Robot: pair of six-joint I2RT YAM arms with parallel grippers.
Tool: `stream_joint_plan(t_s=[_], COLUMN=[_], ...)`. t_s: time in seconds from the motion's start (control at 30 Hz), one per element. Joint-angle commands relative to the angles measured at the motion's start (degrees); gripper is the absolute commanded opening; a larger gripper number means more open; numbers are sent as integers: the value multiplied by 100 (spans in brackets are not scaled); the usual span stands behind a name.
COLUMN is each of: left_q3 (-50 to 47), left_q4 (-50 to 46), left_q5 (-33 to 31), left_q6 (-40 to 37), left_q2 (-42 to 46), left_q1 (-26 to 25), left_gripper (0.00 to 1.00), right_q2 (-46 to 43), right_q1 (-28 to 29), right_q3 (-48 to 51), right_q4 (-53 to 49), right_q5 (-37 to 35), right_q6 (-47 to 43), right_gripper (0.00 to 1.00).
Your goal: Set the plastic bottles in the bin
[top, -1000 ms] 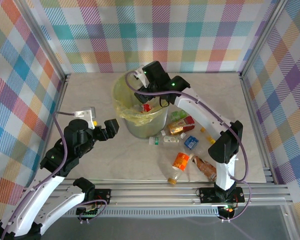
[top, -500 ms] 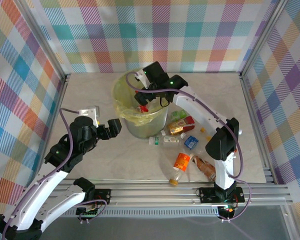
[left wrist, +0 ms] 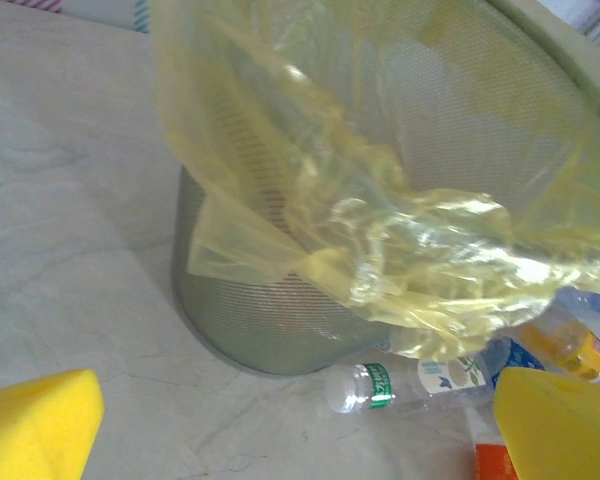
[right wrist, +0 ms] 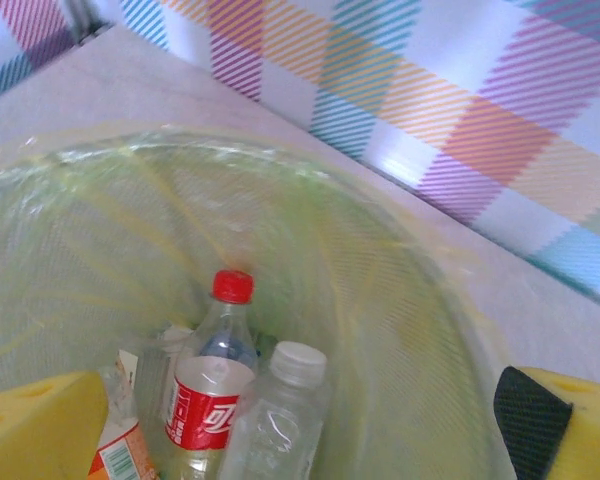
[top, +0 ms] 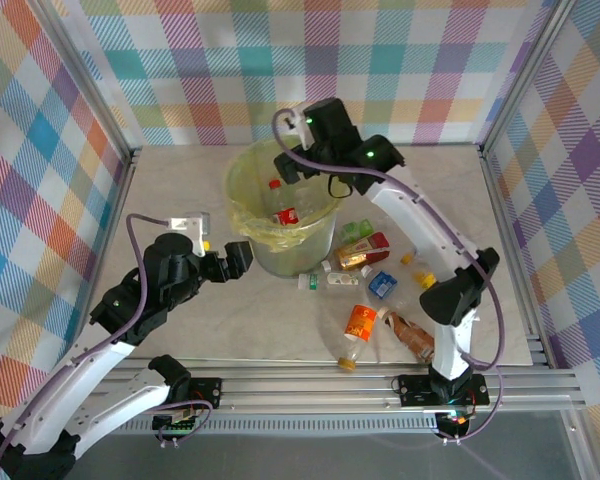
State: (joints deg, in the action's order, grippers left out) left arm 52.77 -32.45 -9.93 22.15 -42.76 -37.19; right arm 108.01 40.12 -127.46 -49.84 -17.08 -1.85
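Observation:
The bin (top: 242, 190), lined with a yellow-green bag, stands at the middle of the table. Inside it a red-capped plastic bottle (right wrist: 215, 370) stands beside a white-capped clear one (right wrist: 280, 410), and another bottle's orange label (right wrist: 125, 455) shows next to them. My right gripper (top: 292, 168) hovers open over the bin's far rim with nothing between its yellow pads (right wrist: 35, 425). My left gripper (top: 242, 258) is open and empty, high beside the bin's front-left wall (left wrist: 250, 320). A clear bottle with a green band (left wrist: 400, 385) lies at the bin's foot, ahead of the left gripper.
Several bottles lie to the right of the bin: a red-labelled one (top: 365, 250), a blue one (top: 382, 285), an orange one (top: 358, 325) and a crumpled brown one (top: 410, 335). The cage's plaid walls close in the table on three sides.
The right gripper opened and let the red-labelled bottle drop into the bin, then rose toward the far rim. The left arm moved right, closer to the bin.

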Motion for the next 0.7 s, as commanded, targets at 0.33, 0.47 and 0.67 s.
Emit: stream_joint_plan(t_s=[0.33, 0.47, 0.67], left_q3=[797, 1058, 1378], left_q4=[436, 491, 511], left_q5=[-1086, -1295, -1203], left_q6=[-374, -481, -552], left_q2=[-1388, -2178, -3322], left_q1=[-2491, -3047, -3612], left_gripper=[100, 100, 100], right_q2=[-3120, -3694, -3993], right_q1=[-2040, -2456, -2748], right_q3=[3797, 4784, 5523], right_q4=[323, 495, 510], right_q5=[70, 129, 89], right_q6=[2586, 2814, 2907], right_gripper=[100, 100, 100])
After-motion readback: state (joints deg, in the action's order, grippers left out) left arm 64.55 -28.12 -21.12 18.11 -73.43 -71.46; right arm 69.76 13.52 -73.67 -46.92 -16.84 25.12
